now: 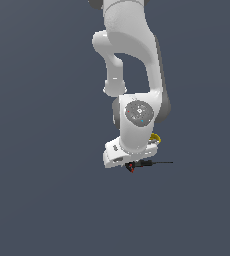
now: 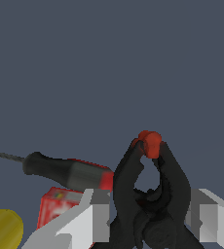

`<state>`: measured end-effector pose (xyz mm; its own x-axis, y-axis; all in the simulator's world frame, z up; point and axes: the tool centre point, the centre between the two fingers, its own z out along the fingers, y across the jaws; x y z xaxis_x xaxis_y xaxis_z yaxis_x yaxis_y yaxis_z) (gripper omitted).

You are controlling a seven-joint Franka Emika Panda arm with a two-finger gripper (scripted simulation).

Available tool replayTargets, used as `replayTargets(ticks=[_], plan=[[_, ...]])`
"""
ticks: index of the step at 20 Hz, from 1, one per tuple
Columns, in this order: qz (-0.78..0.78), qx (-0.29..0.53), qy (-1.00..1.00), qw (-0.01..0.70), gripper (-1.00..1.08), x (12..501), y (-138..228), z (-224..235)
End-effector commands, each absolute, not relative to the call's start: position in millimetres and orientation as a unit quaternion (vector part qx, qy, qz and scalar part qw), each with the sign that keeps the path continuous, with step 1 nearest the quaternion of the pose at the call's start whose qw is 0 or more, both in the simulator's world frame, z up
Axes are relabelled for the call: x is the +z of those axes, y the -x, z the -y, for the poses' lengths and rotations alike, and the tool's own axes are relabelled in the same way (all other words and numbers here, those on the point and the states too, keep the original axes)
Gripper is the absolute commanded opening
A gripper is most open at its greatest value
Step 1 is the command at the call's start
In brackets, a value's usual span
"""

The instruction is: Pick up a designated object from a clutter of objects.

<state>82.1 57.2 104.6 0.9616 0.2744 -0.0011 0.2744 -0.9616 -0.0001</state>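
Note:
The black spring clamp (image 2: 150, 199) with red-tipped jaws sits between my gripper's (image 2: 150, 221) two grey fingers (image 2: 98, 220), which lie against its two sides. The fingers appear shut on it. In the exterior view the clamp's red tip (image 1: 131, 167) pokes out under the hand, low at the surface. The red-and-black-handled screwdriver (image 2: 67, 172) lies right beside the clamp, and its thin shaft (image 1: 162, 162) points to the exterior view's right. The red box and the yellow cup (image 2: 4, 228) lie just past the screwdriver.
The white arm (image 1: 132, 60) stands over the clutter and hides most of it in the exterior view. Only an edge of the yellow cup (image 1: 157, 137) shows there, behind the hand. The surface (image 1: 37, 190) is plain dark grey.

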Motion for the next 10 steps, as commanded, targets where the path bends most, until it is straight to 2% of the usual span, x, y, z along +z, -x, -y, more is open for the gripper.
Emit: replayTargets(ticks=[1,10], plan=[[-0.138,0.0,-0.99,0.0,-1.0,123.2,-71.0,-42.2],[-0.138,0.0,-0.99,0.0,-1.0,192.9,-30.3,13.9]])
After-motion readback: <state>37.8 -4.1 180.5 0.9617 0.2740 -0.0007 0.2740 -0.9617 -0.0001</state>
